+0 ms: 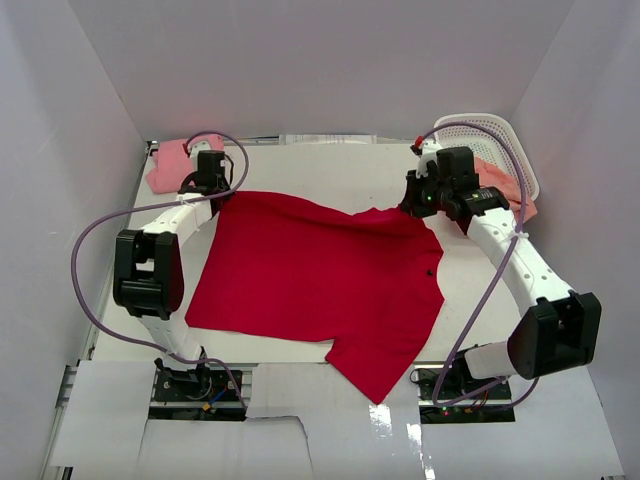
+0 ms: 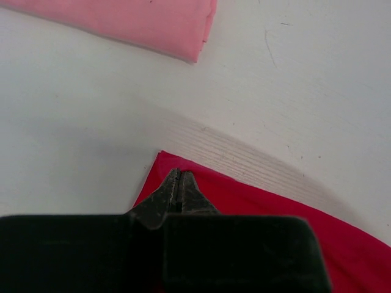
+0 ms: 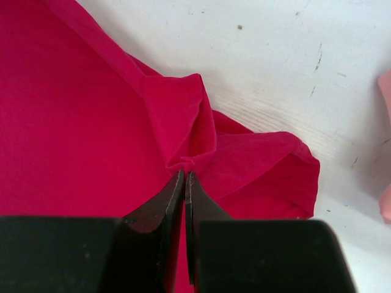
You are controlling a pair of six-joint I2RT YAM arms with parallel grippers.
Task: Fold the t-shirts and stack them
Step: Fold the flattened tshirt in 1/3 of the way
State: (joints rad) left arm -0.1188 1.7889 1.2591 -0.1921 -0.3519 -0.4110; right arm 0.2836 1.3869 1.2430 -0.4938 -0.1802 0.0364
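Note:
The bright red t-shirt [image 1: 310, 280] is spread across the middle of the table, its far edge held up by both grippers. My left gripper [image 1: 216, 196] is shut at its far left corner; in the left wrist view the closed jaws [image 2: 178, 174] sit on that red corner [image 2: 275, 220]. My right gripper [image 1: 412, 208] is shut on a bunched fold at the shirt's far right; in the right wrist view the cloth [image 3: 79, 122] puckers at the tips [image 3: 184, 173]. The light pink shirt [image 1: 170, 165] lies folded at the back left, also seen in the left wrist view [image 2: 140, 21]. The salmon-peach shirt [image 1: 505, 185] lies at the back right.
A white lattice basket [image 1: 490, 135] stands tilted at the back right by the side wall, with the salmon-peach shirt at its foot. White walls close in the table on three sides. Bare tabletop [image 1: 330, 170] shows behind the red shirt.

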